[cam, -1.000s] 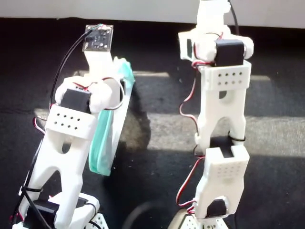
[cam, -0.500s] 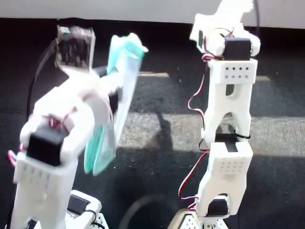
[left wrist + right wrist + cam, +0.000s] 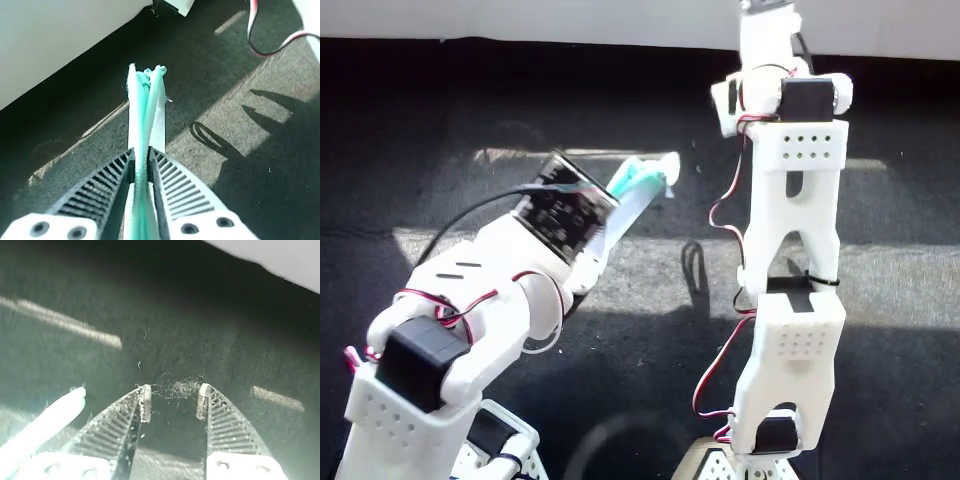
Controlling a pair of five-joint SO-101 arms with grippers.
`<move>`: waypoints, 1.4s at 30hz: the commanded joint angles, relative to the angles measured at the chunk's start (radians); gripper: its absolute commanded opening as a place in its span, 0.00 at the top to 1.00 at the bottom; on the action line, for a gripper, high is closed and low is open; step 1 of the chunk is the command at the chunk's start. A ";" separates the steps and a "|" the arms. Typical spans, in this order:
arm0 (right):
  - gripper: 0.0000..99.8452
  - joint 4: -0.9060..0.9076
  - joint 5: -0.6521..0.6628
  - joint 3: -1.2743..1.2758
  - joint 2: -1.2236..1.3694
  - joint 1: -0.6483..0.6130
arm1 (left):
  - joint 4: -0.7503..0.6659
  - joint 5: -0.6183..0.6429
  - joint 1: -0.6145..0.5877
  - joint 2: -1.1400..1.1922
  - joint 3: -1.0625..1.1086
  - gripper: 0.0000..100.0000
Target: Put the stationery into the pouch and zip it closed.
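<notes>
Left pincer (image 3: 141, 150): pressed together on the pouch (image 3: 145, 100), pinching the middle of it between both fingers.

Pouch: teal and clear, held in the air above the dark worktop (image 3: 880, 300) and touching nothing but the left pincer. The left wrist view shows it edge-on, with its two walls lying close together at the free end.

Long axis: the pouch runs straight out from the left pincer, in line with the fingers. In the high view its free end (image 3: 638, 185) points away from the left arm (image 3: 470, 300) and across toward the right arm (image 3: 795, 200).

Right pincer (image 3: 172, 400): spread, with nothing between the fingers, hanging over bare worktop.

Key relation: the pouch's free end (image 3: 45, 425) lies off to one side of the right pincer, near it but apart. The right arm is the nearer one to that end.

Contents: I cannot tell whether any stationery is inside, nor how the zip stands.

Judged step: the pouch is being presented to the other arm. The next move likely needs the right pincer to turn toward the free end and meet it along this axis.

Risk: the pouch is thin and floppy, so the free end may sag or swing away.
</notes>
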 commanded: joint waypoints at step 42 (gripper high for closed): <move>0.74 -0.369 0.256 1.550 -1.064 -0.306 | 0.219 -0.368 0.128 -0.022 -0.104 0.99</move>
